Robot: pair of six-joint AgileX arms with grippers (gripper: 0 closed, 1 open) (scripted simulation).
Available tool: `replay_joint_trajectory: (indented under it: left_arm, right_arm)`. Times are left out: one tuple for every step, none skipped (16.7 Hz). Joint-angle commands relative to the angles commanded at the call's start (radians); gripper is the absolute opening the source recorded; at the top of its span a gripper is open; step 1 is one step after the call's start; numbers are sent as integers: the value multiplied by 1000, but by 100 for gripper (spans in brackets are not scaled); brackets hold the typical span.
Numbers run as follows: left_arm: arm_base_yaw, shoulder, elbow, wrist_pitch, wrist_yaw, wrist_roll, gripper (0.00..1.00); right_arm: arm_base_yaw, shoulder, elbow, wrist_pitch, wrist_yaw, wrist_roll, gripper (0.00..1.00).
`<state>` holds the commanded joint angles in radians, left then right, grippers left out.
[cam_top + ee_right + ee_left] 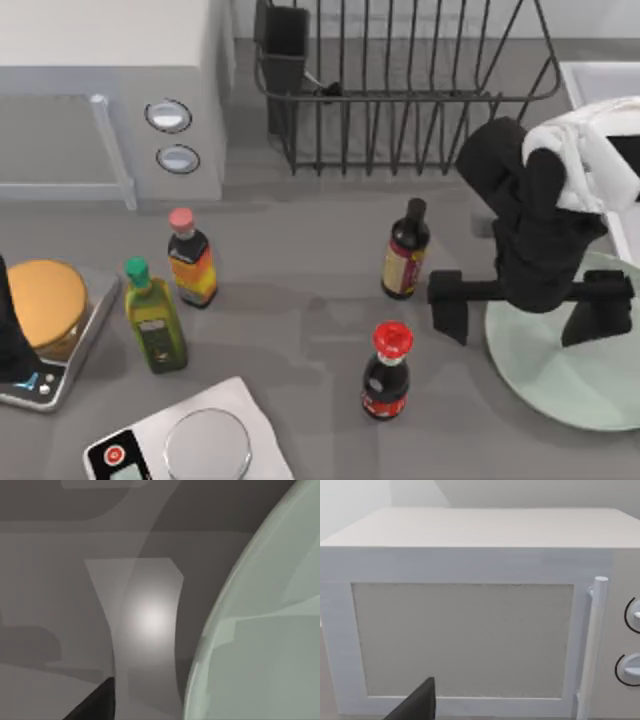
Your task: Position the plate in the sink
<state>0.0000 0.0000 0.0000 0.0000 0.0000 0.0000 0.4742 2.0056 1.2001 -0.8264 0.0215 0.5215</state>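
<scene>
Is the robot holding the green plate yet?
No. The right gripper is open over the plate's left rim, holding nothing. The left arm sits parked at the table's left edge.

Top view: overhead, looking down on the grey table. Left wrist view: level and close, facing the white box-shaped microwave door. Right wrist view: very near the tabletop, beside the rim of the pale mint-green round plate, shared with the top view.
</scene>
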Motion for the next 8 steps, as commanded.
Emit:
replay_joint_trajectory:
  left_arm:
    - [0,0,0,0,0,0,100]
    - [0,0,0,0,0,0,100]
    - [0,0,0,0,0,0,100]
    - [0,0,0,0,0,0,100]
    - [0,0,0,0,0,0,100]
    - [0,0,0,0,0,0,100]
    - [0,0,0,0,0,0,100]
    - [0,0,0,0,0,0,100]
  right_arm:
    - [7,7,-16,33,-5,1,100]
    - [14,11,-28,63,-9,2,100]
    - [22,12,-36,88,-14,2,100]
    - [29,12,-41,106,-18,3,100]
    - [33,12,-43,115,-20,3,100]
    - [33,12,-43,116,-20,3,100]
    - [33,12,-43,116,-20,3,100]
    - [33,12,-43,116,-20,3,100]
